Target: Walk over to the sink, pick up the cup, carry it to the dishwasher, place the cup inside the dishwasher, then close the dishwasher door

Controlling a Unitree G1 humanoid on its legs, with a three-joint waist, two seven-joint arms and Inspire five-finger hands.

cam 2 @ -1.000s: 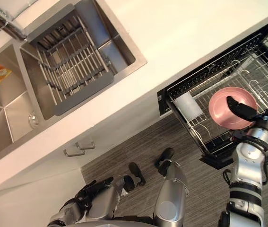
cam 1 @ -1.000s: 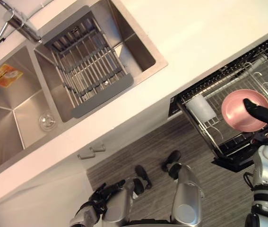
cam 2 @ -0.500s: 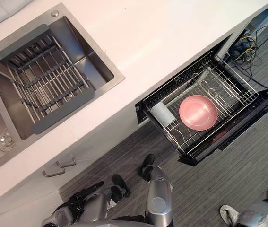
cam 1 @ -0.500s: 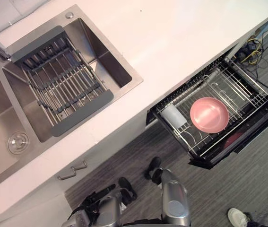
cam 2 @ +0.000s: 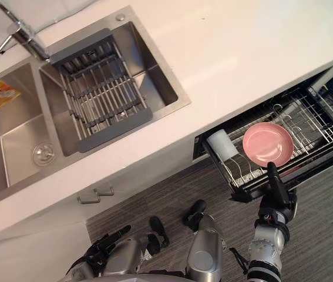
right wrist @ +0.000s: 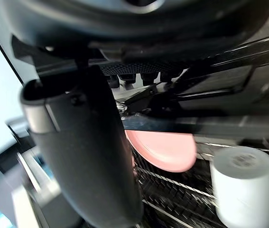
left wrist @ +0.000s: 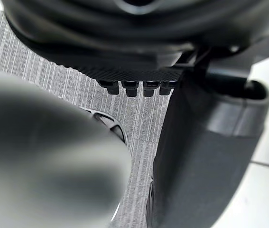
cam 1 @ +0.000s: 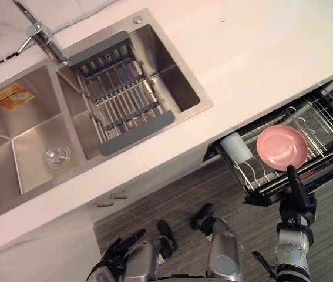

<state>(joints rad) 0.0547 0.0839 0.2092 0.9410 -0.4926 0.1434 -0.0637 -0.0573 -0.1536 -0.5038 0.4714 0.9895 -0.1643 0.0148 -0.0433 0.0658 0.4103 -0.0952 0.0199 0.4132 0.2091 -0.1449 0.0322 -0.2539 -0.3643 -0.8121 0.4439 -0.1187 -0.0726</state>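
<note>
The white cup (cam 1: 236,148) lies on its side in the dishwasher's pulled-out wire rack (cam 1: 325,117), beside a pink plate (cam 1: 281,147). My right hand (cam 1: 296,189) stands open, its straight fingers pointing up against the dishwasher's black front edge (cam 1: 260,197), just below the plate. In the right wrist view the thumb (right wrist: 87,156) rises in front of the pink plate (right wrist: 165,149) and the cup (right wrist: 241,183). My left hand (cam 1: 118,248) hangs open low by the cabinet front and holds nothing.
A steel double sink (cam 1: 19,141) with a faucet (cam 1: 40,36) and a grey drain rack (cam 1: 122,94) sits in the white counter (cam 1: 260,53) at left. Cabinet handles (cam 1: 110,198) show below the counter. Grey wood floor (cam 1: 178,200) lies in front.
The camera has swung about. My right hand, over the pink plate a second ago, now stands lower at the dishwasher's front edge. The cup and plate stay in the rack.
</note>
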